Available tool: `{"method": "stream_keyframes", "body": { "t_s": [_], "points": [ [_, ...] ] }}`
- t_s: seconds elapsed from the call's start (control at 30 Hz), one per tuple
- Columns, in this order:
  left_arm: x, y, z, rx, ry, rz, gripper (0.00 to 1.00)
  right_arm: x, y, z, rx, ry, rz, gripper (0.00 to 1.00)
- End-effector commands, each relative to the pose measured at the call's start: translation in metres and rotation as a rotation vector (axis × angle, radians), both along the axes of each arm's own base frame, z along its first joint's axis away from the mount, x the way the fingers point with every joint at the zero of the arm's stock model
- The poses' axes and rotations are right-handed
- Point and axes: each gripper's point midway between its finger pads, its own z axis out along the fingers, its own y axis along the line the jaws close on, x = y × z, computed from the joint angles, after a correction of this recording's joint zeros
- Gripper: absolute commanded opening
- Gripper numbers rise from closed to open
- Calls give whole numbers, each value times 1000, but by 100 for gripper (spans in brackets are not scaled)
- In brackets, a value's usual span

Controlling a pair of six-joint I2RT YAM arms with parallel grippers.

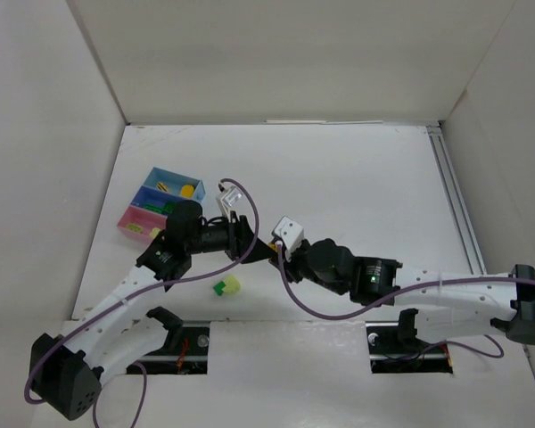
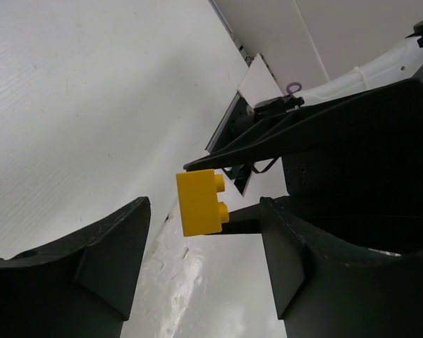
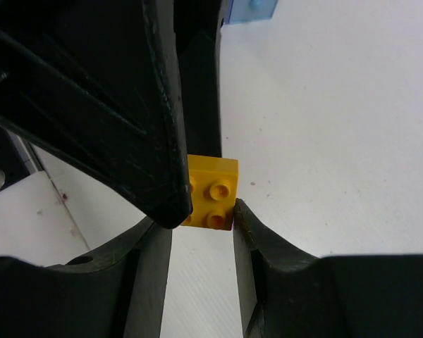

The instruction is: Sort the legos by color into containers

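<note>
A yellow lego (image 3: 213, 184) is pinched between my right gripper's (image 3: 203, 217) fingertips, above the table. In the left wrist view the same lego (image 2: 199, 203) hangs between my left gripper's (image 2: 204, 243) two spread fingers, which do not touch it. In the top view the left gripper (image 1: 248, 239) and right gripper (image 1: 273, 249) meet tip to tip at the table's middle. A dark green lego (image 1: 219, 289) and a pale yellow-green lego (image 1: 234, 283) lie together near the front. The light blue tray (image 1: 163, 175), darker blue tray (image 1: 144, 194) and pink tray (image 1: 130, 220) sit at the left, each with small bricks inside.
White walls enclose the table on the left, back and right. A metal rail (image 1: 455, 201) runs along the right side. Purple cables (image 1: 241, 192) loop over both arms. A corner of the light blue tray (image 3: 252, 8) shows at the top of the right wrist view.
</note>
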Motion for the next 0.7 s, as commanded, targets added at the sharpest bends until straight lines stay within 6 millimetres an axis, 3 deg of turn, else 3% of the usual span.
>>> {"method": "stream_keyframes", "body": {
  "t_s": [0.0,0.2,0.4,0.53,0.6,0.67],
  "points": [
    [-2,-1,-3,10,-7,-21,59,9,9,46,127,-57,-45,13],
    [0,-1,-3,16,-19,-12,45,14,6,50,175,-54,-90,13],
    [0,-1,5,-6,-54,-13,19,14,15,43,158,-38,-84,16],
    [6,1,11,-9,-67,29,0,14,20,40,154,-26,-78,31],
    [11,2,11,3,-50,66,0,13,21,40,165,-12,-83,44],
    [28,7,17,20,-37,175,0,15,19,41,170,-11,-102,55]
  ]
}}
